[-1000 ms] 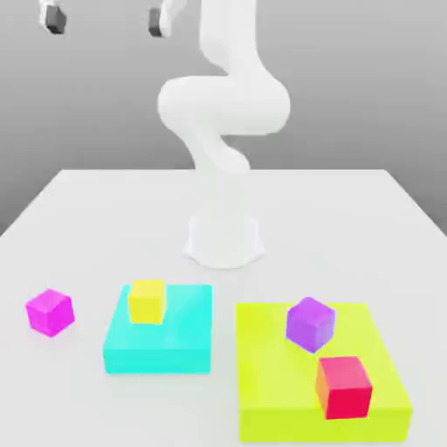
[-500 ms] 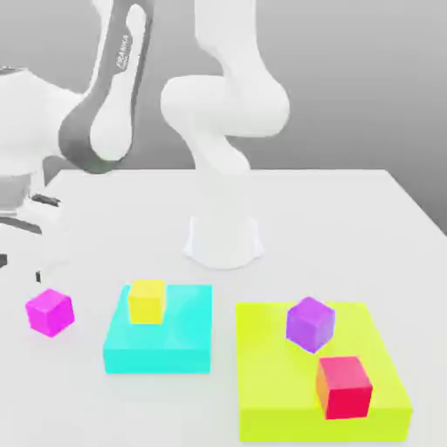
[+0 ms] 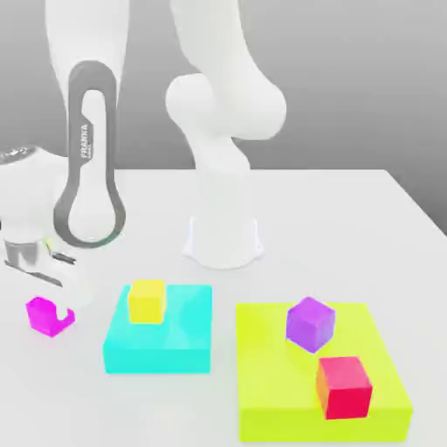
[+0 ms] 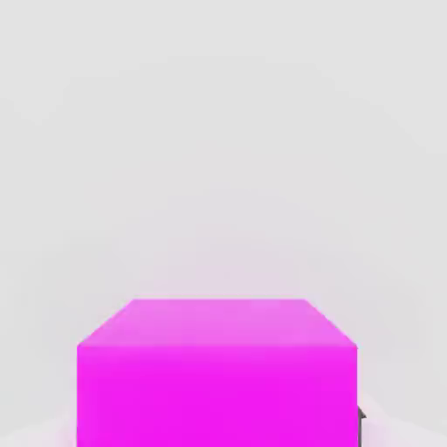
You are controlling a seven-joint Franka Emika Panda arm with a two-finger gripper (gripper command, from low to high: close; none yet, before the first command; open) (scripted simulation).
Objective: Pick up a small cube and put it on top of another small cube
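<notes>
At the exterior view's left, a small magenta cube (image 3: 37, 312) rests on the white table (image 3: 349, 218). My gripper (image 3: 48, 318) has come down over it, and one white finger (image 3: 63, 316) covers the side of the cube that faces the cyan block. The hand view has the magenta cube (image 4: 216, 375) very close between the jaws, with a dark fingertip (image 4: 360, 417) against its edge. The jaws look shut on it. Three other small cubes are yellow (image 3: 147, 300), purple (image 3: 310, 323) and red (image 3: 343, 387).
The yellow cube sits on a low cyan block (image 3: 175, 345). The purple and red cubes sit on a wider lime block (image 3: 271, 384) at the exterior view's right. The arm's white base (image 3: 223, 236) stands behind them in the middle.
The arm swung down from high up to the table at the exterior view's left. The gripper dropped over the magenta cube and its jaws closed around it.
</notes>
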